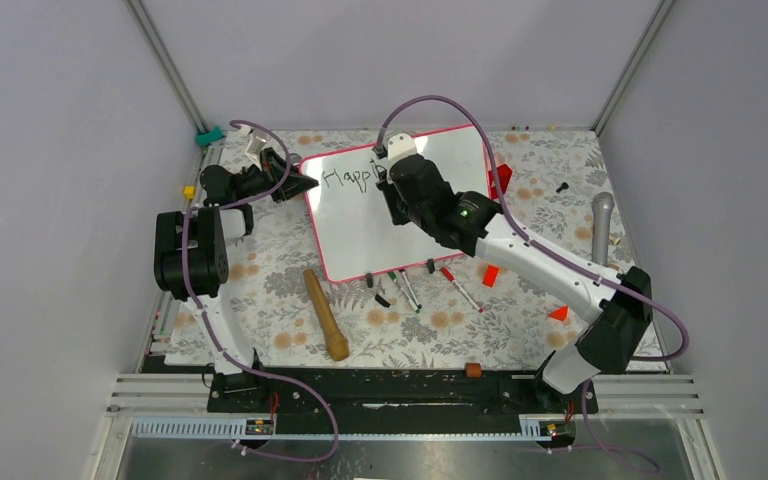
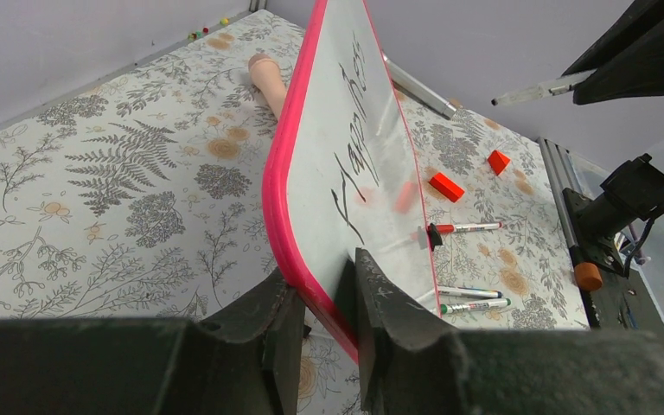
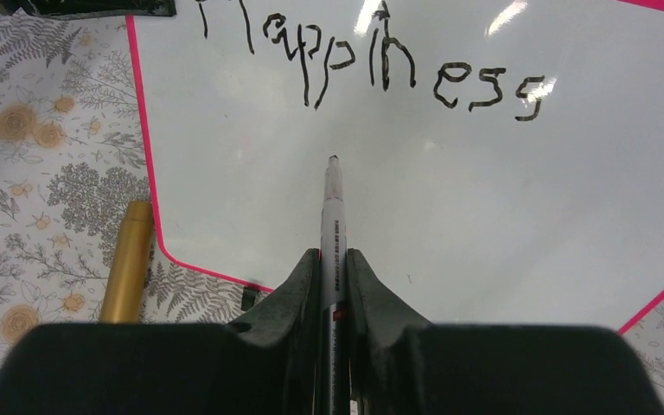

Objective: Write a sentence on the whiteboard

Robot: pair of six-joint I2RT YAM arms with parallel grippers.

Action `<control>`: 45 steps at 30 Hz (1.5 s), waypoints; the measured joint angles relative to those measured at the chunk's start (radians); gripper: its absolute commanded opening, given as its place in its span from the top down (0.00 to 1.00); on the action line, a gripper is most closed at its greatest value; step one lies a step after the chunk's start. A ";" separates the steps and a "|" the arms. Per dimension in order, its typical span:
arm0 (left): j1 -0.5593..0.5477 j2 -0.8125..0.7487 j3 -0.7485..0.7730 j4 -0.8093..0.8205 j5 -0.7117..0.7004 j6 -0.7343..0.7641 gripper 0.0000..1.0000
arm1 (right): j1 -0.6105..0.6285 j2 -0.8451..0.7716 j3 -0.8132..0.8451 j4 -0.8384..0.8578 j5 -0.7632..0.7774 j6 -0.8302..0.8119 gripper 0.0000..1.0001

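The whiteboard [image 1: 360, 235], white with a pink frame, lies at the middle back of the floral mat. My left gripper [image 1: 305, 185] is shut on its left edge; in the left wrist view the pink rim [image 2: 281, 216] sits between the jaws of the left gripper [image 2: 328, 277]. The sentence [image 3: 380, 73] reads "Happiness" in one black line. My right gripper [image 3: 333, 255] is shut on a black-tipped marker [image 3: 334, 207], which points at the board just below the word. In the top view the right gripper [image 1: 397, 190] hides the word's end. The marker [image 2: 536, 89] looks slightly off the board.
A wooden pestle [image 1: 326, 315] lies near the board's front left. Several loose markers [image 1: 407, 290] and small red blocks [image 1: 490, 275] lie along its front edge. A grey microphone-like object [image 1: 602, 225] lies at the right. Two black clips [image 1: 370, 279] sit on the board's near edge.
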 measured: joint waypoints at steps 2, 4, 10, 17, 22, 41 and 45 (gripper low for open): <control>0.002 -0.001 -0.002 0.000 0.000 0.002 1.00 | 0.000 0.031 0.037 -0.030 -0.009 0.012 1.00; 0.002 -0.001 -0.002 0.000 -0.001 0.003 1.00 | 0.000 0.058 0.064 -0.058 -0.016 0.024 1.00; 0.002 -0.001 -0.002 0.000 -0.001 0.006 1.00 | 0.001 0.169 0.163 -0.145 -0.046 0.058 1.00; 0.002 -0.001 -0.002 0.000 -0.001 0.007 1.00 | 0.040 0.254 0.211 -0.185 -0.061 0.076 1.00; 0.002 -0.002 -0.003 0.000 -0.001 0.013 1.00 | 0.089 0.274 0.225 -0.193 -0.037 0.075 1.00; 0.002 -0.003 -0.005 0.000 -0.001 0.014 1.00 | 0.170 0.367 0.313 -0.201 0.083 0.076 1.00; 0.002 -0.003 -0.005 0.000 -0.001 0.015 1.00 | 0.170 0.394 0.344 -0.201 0.093 0.060 1.00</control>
